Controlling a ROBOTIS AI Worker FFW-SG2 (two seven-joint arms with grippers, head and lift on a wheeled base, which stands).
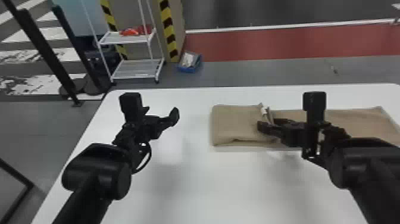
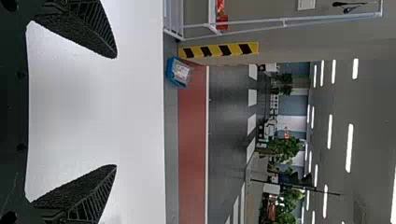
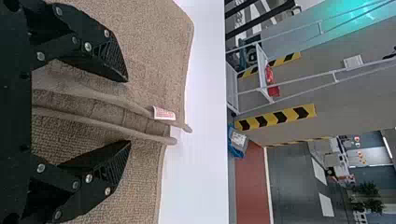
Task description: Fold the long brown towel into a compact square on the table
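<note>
The brown towel (image 1: 235, 122) lies folded as a long strip on the right of the white table, with raised edges and a white tag near its middle. Over that middle part is my right gripper (image 1: 269, 123), its fingers spread around the edges. In the right wrist view, the towel's (image 3: 154, 46) two ridged edges run between the parted fingers of my right gripper (image 3: 128, 112). My left gripper (image 1: 162, 114) is over the table's left part, apart from the towel. The left wrist view has my left gripper (image 2: 116, 111) open above bare tabletop.
The white table (image 1: 190, 178) extends left of and in front of the towel. Beyond its far edge stand a white wire shelf (image 1: 134, 70) and a blue bin (image 1: 189, 62) on the floor. Black posts (image 1: 47, 53) rise at the far left.
</note>
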